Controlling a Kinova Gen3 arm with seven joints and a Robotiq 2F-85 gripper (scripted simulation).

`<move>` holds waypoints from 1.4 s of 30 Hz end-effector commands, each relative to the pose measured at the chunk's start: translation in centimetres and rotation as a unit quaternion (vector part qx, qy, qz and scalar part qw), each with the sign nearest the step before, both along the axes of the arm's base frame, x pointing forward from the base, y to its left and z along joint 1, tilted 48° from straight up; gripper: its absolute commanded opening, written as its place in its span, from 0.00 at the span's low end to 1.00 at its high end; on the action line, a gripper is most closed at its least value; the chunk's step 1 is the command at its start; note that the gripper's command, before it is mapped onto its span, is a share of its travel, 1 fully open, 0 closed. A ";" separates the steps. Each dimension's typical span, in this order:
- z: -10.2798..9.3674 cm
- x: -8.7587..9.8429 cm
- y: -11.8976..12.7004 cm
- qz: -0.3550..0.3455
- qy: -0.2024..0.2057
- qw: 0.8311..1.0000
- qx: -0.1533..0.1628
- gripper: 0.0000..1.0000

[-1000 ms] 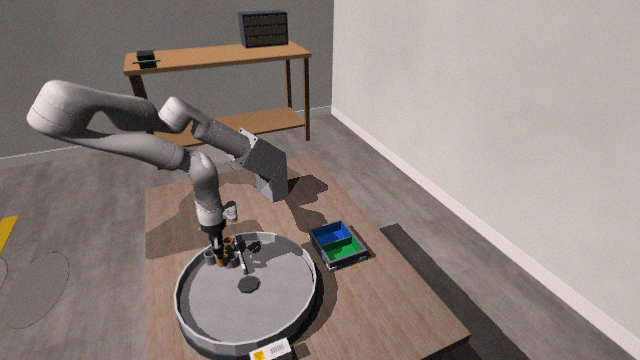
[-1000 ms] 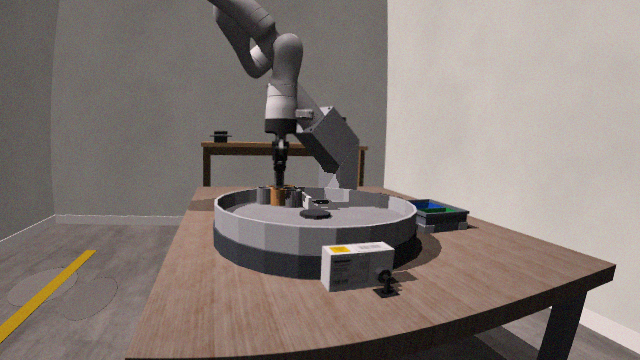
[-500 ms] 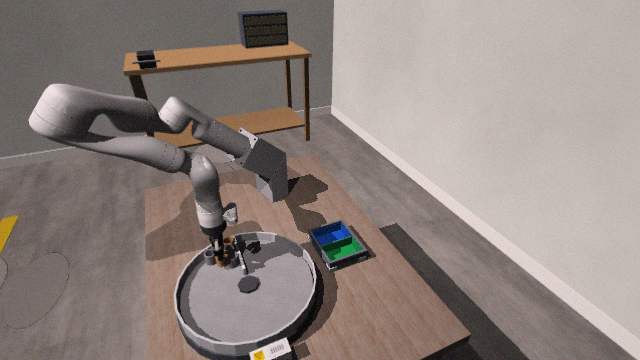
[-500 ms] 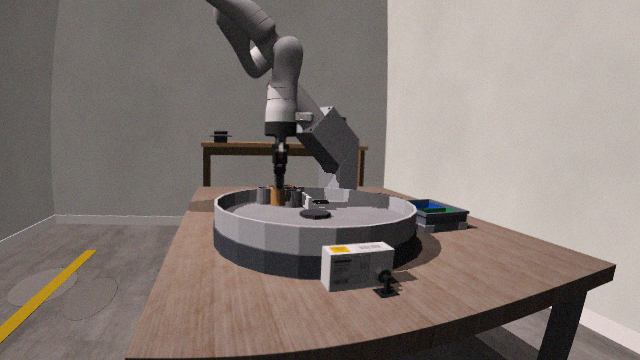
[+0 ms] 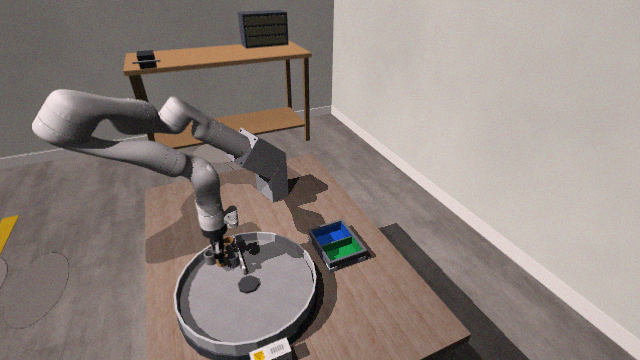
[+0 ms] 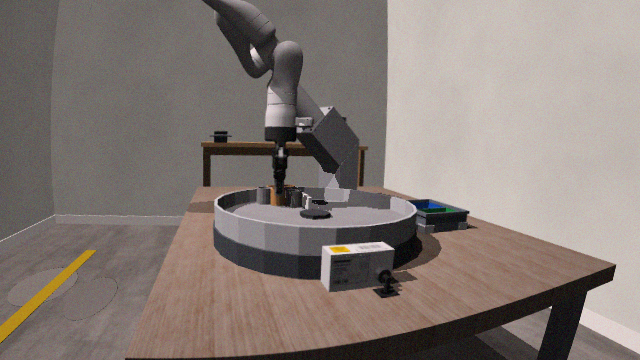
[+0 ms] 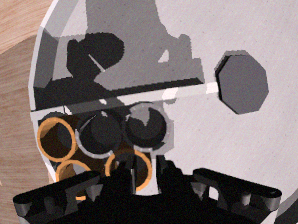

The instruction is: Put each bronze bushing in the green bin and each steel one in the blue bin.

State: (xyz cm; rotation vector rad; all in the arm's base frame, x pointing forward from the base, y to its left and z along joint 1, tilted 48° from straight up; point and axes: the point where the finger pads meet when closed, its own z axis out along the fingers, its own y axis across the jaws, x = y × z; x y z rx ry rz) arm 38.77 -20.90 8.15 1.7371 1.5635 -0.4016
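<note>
Behind the wooden table (image 5: 390, 300) (image 6: 225, 315) (image 7: 12, 100) we have a grey wall and a workbench (image 5: 215, 57) (image 6: 250, 145); a drawer cabinet (image 5: 266, 31) on it shows from the top only. Bushings sit clustered on the turntable (image 5: 250, 315) (image 6: 315, 240) (image 7: 195, 30), near its rim. The gripper (image 5: 218, 257) (image 6: 279, 190) (image 7: 146, 166) is down among them, fingers slightly apart, clamped on nothing. Wrist view: the fingertips are at one side of a bronze bushing (image 7: 107, 167); we also see two more bronze rims and two steel ones. Top and exterior add a steel bushing (image 5: 210, 257) (image 6: 263, 195) at the cluster's outer side, which the wrist view does not show us. Blue bin (image 5: 340, 234) (image 6: 427, 204) and green bin (image 5: 345, 250) (image 6: 440, 210) adjoin beside the turntable; we read their floors best from the top. Exterior alone gives us the small black stand (image 6: 386, 287) by the white carton (image 5: 272, 350) (image 6: 350, 270).
</note>
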 end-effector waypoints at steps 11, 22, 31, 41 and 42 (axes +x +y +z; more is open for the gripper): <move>-0.6 0.1 -0.6 -0.001 0.002 1.000 0.000 0.18; -0.6 0.1 -0.6 -0.001 0.001 1.000 0.000 0.00; -0.5 0.2 -0.7 -0.001 0.000 1.000 -0.001 0.00; -0.5 0.2 -0.7 -0.001 0.000 1.000 -0.001 0.00; -0.5 0.2 -0.7 -0.001 0.000 1.000 -0.001 0.00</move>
